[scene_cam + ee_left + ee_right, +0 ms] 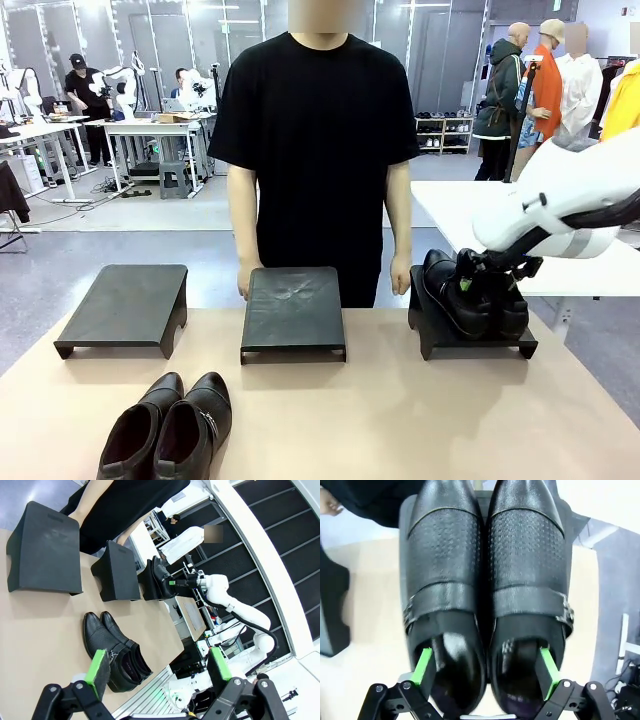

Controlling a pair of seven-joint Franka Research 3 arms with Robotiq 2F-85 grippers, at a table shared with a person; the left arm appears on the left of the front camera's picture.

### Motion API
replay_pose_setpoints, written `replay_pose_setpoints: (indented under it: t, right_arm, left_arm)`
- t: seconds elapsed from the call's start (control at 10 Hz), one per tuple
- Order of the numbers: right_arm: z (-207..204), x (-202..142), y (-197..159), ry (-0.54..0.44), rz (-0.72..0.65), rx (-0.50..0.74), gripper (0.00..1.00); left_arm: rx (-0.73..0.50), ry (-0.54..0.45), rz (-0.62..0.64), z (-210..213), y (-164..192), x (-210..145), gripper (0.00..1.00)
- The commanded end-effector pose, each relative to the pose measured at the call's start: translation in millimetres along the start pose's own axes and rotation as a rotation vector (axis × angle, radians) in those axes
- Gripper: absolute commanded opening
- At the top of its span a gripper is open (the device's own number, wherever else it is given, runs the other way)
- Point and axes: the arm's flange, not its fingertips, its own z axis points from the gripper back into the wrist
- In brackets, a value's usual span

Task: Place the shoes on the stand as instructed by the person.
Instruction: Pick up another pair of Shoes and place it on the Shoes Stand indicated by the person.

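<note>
The right gripper has its jaws spread wide at the heel openings of one pair of shoes on the right stand, with a pad at each opening (touching or not, I cannot tell). The left gripper, also spread and holding nothing, hangs over the table. Below it lies the other pair, heels toward the robot and toes toward the person. By my reckoning the left arm is the nearer one.

Left stand, middle stand and right stand line the far side of the worktop, the person behind the middle one. One pair of shoes sits on the right stand; the other pair lies before the left stand.
</note>
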Motion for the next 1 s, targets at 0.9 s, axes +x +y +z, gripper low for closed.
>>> replay_pose_setpoints:
  t: [0.9]
  right_arm:
    - [143.0, -274.7, -201.2, 0.051, -0.231, 1.037, 1.0]
  left_arm:
    - [-0.007, 0.009, -0.012, 2.6, -1.2, 0.0, 1.0]
